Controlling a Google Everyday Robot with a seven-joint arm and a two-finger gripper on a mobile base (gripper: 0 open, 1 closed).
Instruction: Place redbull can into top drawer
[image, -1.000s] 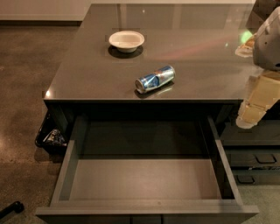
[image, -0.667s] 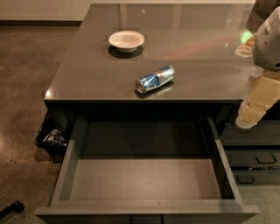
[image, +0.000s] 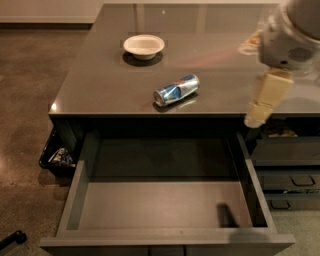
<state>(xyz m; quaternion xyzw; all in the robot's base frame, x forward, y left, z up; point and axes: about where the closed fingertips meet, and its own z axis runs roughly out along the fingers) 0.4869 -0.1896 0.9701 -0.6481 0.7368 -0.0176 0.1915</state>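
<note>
Toward the left rear of the countertop sits a white bowl. The redbull can lies on its side near the front edge, above the pulled-out, empty top drawer. At right, the gripper hangs over the counter's front corner; it is open.

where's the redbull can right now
Mid camera view, the redbull can lies on its side near the counter's front edge, between the white bowl and the open top drawer; the gripper hangs to its right.
</note>
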